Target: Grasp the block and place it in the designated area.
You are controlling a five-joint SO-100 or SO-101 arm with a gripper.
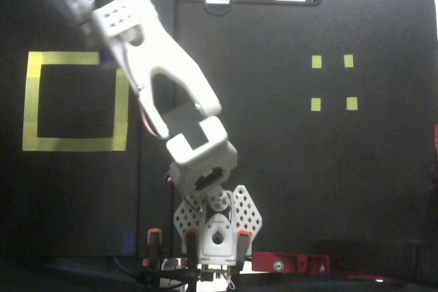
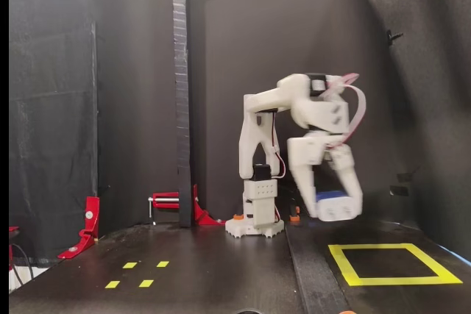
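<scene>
- The block [image 2: 330, 195] shows as a white face with a blue top pinched between the jaws, held in the air above the surface [image 2: 221, 270].
- Its long axis appears roughly level in the side-on fixed view; which way the prongs point cannot be told.
- The gripper [image 2: 335, 207] hangs downward from the white arm [image 2: 280, 101], just above and behind the far edge of the designated area [image 2: 390, 264].
- In the top-down fixed view the arm [image 1: 161, 73] reaches over the designated area [image 1: 31, 100] near the surface's upper-left corner; the block's blue part shows there beside the arm.
</scene>
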